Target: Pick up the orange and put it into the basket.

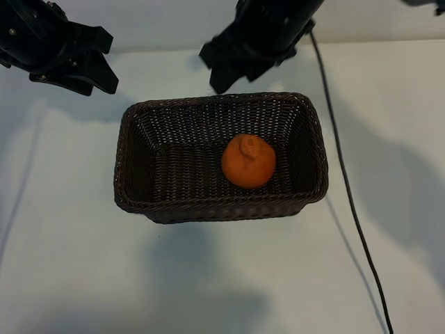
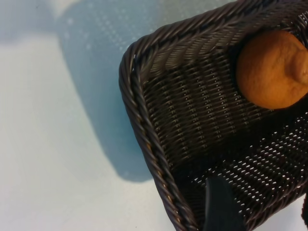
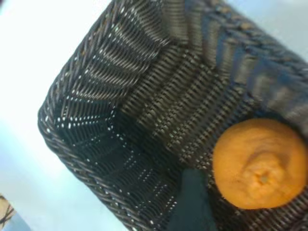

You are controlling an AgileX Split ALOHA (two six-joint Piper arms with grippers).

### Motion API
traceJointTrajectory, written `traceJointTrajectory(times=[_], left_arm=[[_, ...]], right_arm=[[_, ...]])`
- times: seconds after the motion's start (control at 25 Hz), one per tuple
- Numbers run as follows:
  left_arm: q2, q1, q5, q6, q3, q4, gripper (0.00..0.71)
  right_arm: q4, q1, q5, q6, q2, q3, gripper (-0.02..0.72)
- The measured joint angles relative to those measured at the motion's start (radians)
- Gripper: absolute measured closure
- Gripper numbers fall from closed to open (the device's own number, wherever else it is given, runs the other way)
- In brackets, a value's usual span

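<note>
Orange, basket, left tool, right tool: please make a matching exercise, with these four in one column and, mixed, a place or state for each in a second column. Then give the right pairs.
Column one:
1. orange
2. basket
3. left tool
4. right tool

Column two:
A. stands on the table, holds one fruit
B. above the far rim of the basket, holds nothing
C. lies on the woven floor, right of centre in the exterior view
D. off the basket's far left corner, over the table

Pairs: 1-C, 2-A, 3-D, 4-B
</note>
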Motion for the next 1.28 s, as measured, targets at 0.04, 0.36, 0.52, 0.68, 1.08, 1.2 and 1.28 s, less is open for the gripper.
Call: traceJointTrajectory(times=[0.04, 0.36, 0.52, 0.68, 1.08, 1.2, 1.28], left_arm=[[0.000, 0.000, 0.000, 0.000, 0.000, 0.000, 0.266], [0.000, 0.000, 0.000, 0.000, 0.000, 0.000, 0.266], [0.000, 0.000, 0.000, 0.000, 0.000, 0.000, 0.266], [0.000, 0.000, 0.000, 0.000, 0.000, 0.000, 0.266], [0.000, 0.000, 0.000, 0.000, 0.000, 0.000, 0.266], [0.000, 0.000, 0.000, 0.000, 0.000, 0.000, 0.266], [0.000, 0.000, 0.000, 0.000, 0.000, 0.000, 0.266]], right_arm=[[-0.003, -0.009, 0.001, 0.007, -0.009, 0.000, 0.154], [-0.013, -0.048, 0.003, 0.016, -0.080, 0.000, 0.154], [-0.016, -0.048, 0.003, 0.016, -0.087, 0.000, 0.154], [-0.056, -0.049, 0.000, 0.017, -0.089, 0.019, 0.154], [-0.042, -0.194, 0.000, -0.022, -0.090, 0.197, 0.154], [-0.037, -0.253, 0.001, -0.035, -0.092, 0.209, 0.154], [-0.036, -0.291, 0.001, -0.046, -0.103, 0.216, 0.154]])
